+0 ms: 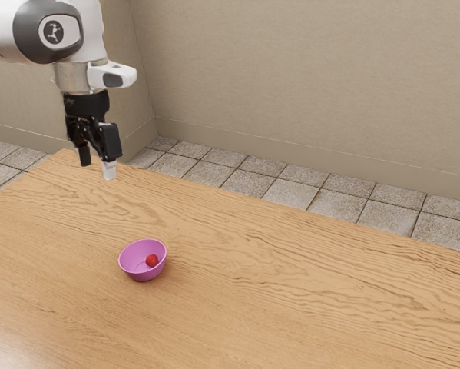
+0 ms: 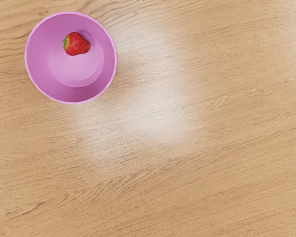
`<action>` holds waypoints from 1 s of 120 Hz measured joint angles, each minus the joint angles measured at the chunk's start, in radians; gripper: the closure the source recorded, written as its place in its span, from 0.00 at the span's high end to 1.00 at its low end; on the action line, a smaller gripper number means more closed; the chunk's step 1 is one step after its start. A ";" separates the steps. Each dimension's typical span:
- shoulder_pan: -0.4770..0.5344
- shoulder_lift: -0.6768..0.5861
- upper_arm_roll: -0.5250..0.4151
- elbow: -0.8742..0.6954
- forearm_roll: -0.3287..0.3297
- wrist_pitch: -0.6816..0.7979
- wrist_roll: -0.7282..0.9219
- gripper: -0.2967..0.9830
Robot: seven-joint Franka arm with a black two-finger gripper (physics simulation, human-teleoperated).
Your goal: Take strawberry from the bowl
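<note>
In the exterior view my gripper (image 1: 97, 164) hangs high over the table's far left part, its two fingers apart and nothing between them. The pink bowl (image 1: 143, 275) stands upright on the wood, lower than the gripper and toward the exterior view's right and front. Inside it lies a small red strawberry (image 1: 152, 260). From the wrist camera, the bowl (image 2: 73, 74) is seen from above, and the strawberry (image 2: 77, 44) rests against one side of its inner floor, its green end showing.
The wooden table (image 1: 306, 284) spreads around the bowl. Its far edge runs in front of a tiled floor (image 1: 283, 193), with a beige wall (image 1: 306, 77) behind.
</note>
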 joint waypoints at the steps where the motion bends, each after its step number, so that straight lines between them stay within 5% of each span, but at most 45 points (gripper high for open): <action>1: 0.001 0.007 0.001 -0.001 0.000 0.005 0.008 0.77; 76: -0.001 0.109 0.006 -0.286 0.003 0.468 0.629 0.76; 120: 0.007 0.161 -0.010 -0.386 0.104 0.599 0.988 0.77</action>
